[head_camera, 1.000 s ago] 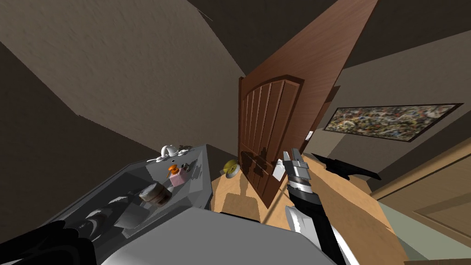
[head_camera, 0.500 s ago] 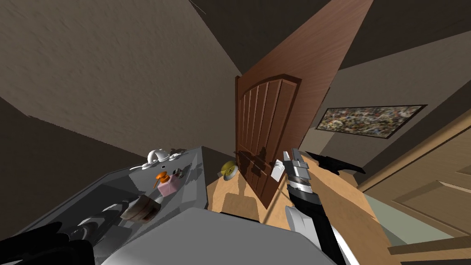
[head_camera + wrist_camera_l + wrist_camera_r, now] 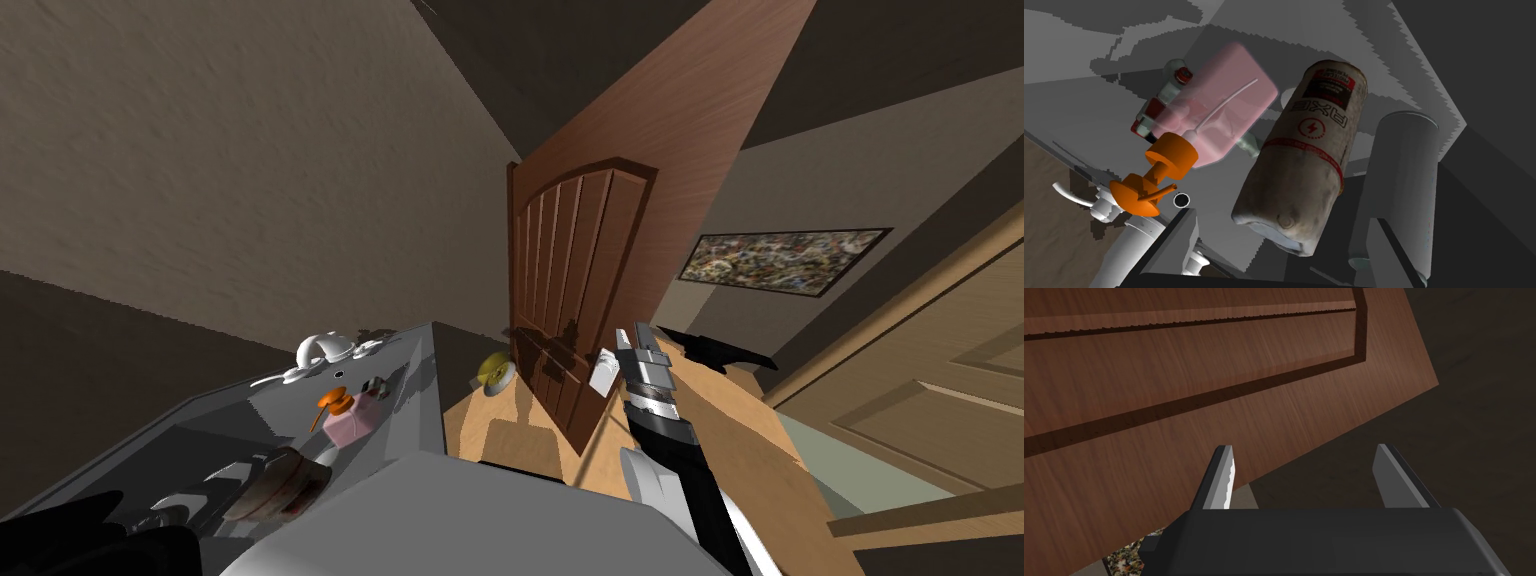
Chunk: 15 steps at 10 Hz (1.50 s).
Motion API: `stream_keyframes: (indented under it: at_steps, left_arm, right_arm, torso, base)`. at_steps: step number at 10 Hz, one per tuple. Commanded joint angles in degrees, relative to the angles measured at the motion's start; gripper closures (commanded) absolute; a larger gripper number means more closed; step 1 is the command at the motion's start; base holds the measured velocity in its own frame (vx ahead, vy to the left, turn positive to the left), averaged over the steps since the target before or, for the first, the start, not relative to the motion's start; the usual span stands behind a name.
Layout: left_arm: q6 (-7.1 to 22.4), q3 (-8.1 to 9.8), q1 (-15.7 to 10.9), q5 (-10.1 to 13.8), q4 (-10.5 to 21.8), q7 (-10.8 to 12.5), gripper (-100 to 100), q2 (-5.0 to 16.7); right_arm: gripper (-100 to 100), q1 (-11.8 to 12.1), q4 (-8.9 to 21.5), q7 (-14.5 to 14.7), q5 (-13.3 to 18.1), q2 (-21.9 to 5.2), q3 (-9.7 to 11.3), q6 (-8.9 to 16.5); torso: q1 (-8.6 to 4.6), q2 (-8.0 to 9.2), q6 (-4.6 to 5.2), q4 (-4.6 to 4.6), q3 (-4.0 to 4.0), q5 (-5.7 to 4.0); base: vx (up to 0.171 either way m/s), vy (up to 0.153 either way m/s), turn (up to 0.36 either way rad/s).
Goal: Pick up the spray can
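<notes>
Spread left gripper (image 3: 1284,218) flanks scuffed cylindrical spray can (image 3: 1304,150) (seemingly untouched).

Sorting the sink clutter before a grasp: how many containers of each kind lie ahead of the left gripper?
spray can: 1
pink pump bottle: 1
plain grey cylinder: 1
small red-capped bottle: 1
Total: 4

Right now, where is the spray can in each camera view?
Head view: spray can on the grey counter, lower left, beside the pink soap bottle.
Left wrist view: spray can ahead of the open left gripper, beside that bottle.
Right wrist view: the right gripper faces the brown door.
Shared landmark: the pink soap bottle.
</notes>
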Motion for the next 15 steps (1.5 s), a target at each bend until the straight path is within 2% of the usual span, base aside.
stream_keyframes:
  at_steps: [1, 2, 4, 5, 8, 9, 10, 11, 12, 15]
  left_arm:
    - [2.86, 0.19, 0.77, 0.64, -0.9, -0.54, -100, 0.55]
    - [3.23, 0.19, 0.77, 0.64, -0.9, -0.54, -100, 0.55]
    - [6.97, 0.67, 2.13, 1.89, -2.82, -1.39, -100, 1.45]
    - [7.47, 0.67, 2.13, 1.89, -2.82, -1.39, -100, 1.45]
    - [11.72, 1.08, 3.62, 2.93, -6.46, -2.25, -100, 2.26]
    - [12.48, 1.16, 3.94, 3.05, -7.46, -2.4, -100, 2.37]
    - [11.77, 1.03, 3.8, 2.87, -6.88, -2.32, -100, 2.14]
    - [12.0, 1.07, 3.84, 2.92, -7.01, -2.34, 0, 2.17]
    - [11.22, 0.03, 3.15, 1.95, -5.22, -2.74, -100, 2.27]
    - [9.7, -2.05, 1.78, 0.04, -1.69, -3.53, -100, 2.49]
  right_arm:
    - [0, 0.0, 0.0, 0.0, 0.0, 0.0, 0.0, 0.0]
    - [0, 0.0, 0.0, 0.0, 0.0, 0.0, 0.0, 0.0]
    - [0, 0.0, 0.0, 0.0, 0.0, 0.0, 0.0, 0.0]
    - [0, 0.0, 0.0, 0.0, 0.0, 0.0, 0.0, 0.0]
    - [0, 0.0, 0.0, 0.0, 0.0, 0.0, 0.0, 0.0]
    - [0, 0.0, 0.0, 0.0, 0.0, 0.0, 0.0, 0.0]
    - [0, 0.0, 0.0, 0.0, 0.0, 0.0, 0.0, 0.0]
    - [0, 0.0, 0.0, 0.0, 0.0, 0.0, 0.0, 0.0]
    - [0, 0.0, 0.0, 0.0, 0.0, 0.0, 0.0, 0.0]
    - [0, -0.01, 0.0, 0.0, 0.0, 0.01, 0.01, 0.0]
  torso:
    - [0.0, 0.0, 0.0, 0.0, 0.0, 0.0]
    - [0.02, 0.02, 0.02, 0.01, 0.01, 0.0]
    - [0.02, 0.08, 0.01, 0.02, 0.05, 0.0]
    - [0.11, 0.05, 0.01, 0.01, 0.03, 0.02]
    - [0.15, 0.11, 0.01, 0.03, 0.07, 0.03]
    - [0.17, 0.15, 0.0, 0.04, 0.09, 0.04]
    - [0.17, 0.19, 0.0, 0.05, 0.11, 0.04]
    - [0.03, 0.19, -0.01, 0.05, 0.12, 0.02]
    - [-0.08, 0.18, -0.01, 0.05, 0.11, -0.01]
    - [-0.18, 0.17, 0.0, 0.04, 0.1, -0.03]
  base:
    - [0.035, 0.038, -0.067]
    - [0.023, 0.035, -0.051]
    - [0.026, 0.055, -0.079]
    - [0.026, 0.051, -0.036]
    - [0.009, 0.073, -0.044]
    - [-0.011, 0.082, -0.021]
    - [-0.007, 0.036, -0.007]
    - [-0.001, 0.007, -0.001]
    - [0.0, -0.005, -0.063]
    - [0.0, -0.015, -0.057]
